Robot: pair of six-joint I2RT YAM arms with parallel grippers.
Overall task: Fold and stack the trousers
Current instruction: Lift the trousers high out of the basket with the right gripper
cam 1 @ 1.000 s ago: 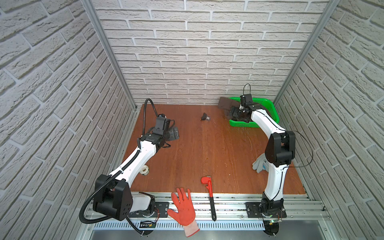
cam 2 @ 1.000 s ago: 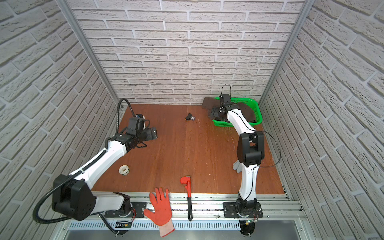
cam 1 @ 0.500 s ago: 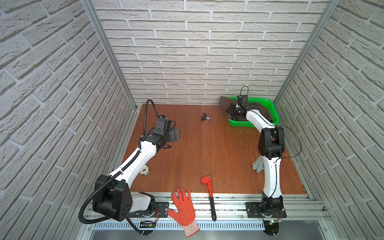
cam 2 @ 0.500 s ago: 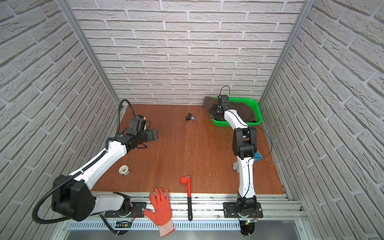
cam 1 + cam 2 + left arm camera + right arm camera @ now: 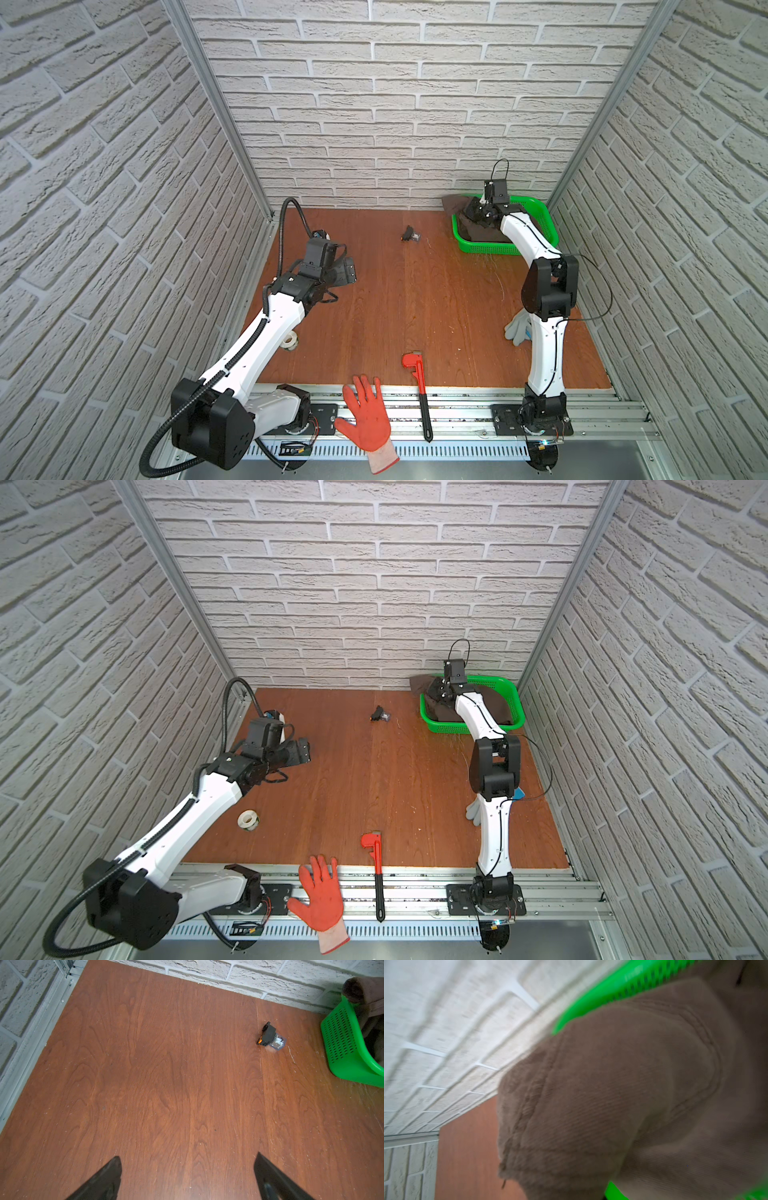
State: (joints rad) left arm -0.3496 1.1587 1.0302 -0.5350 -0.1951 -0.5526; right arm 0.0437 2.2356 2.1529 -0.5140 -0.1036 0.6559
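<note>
The dark brown trousers [image 5: 482,232] lie bunched in a green basket [image 5: 536,205] at the back right, and both top views show one end hanging over the basket's far left corner. My right gripper [image 5: 473,214] is pushed down into that cloth. In the right wrist view the trousers [image 5: 612,1095] fill the middle and right of the picture and hide the fingers. My left gripper [image 5: 351,270] hovers over bare table at the left. It is open and its fingertips [image 5: 112,1169] stand far apart with nothing between them.
A small black part [image 5: 410,235] lies near the back middle. A tape roll [image 5: 289,341] sits by the left arm and a grey glove [image 5: 517,330] behind the right arm. A red pipe wrench [image 5: 419,382] and an orange glove [image 5: 368,415] lie at the front edge.
The right arm's elbow swung in toward the middle, then back out to the right, with its gripper staying at the trousers in the basket. The left arm has moved a little.
</note>
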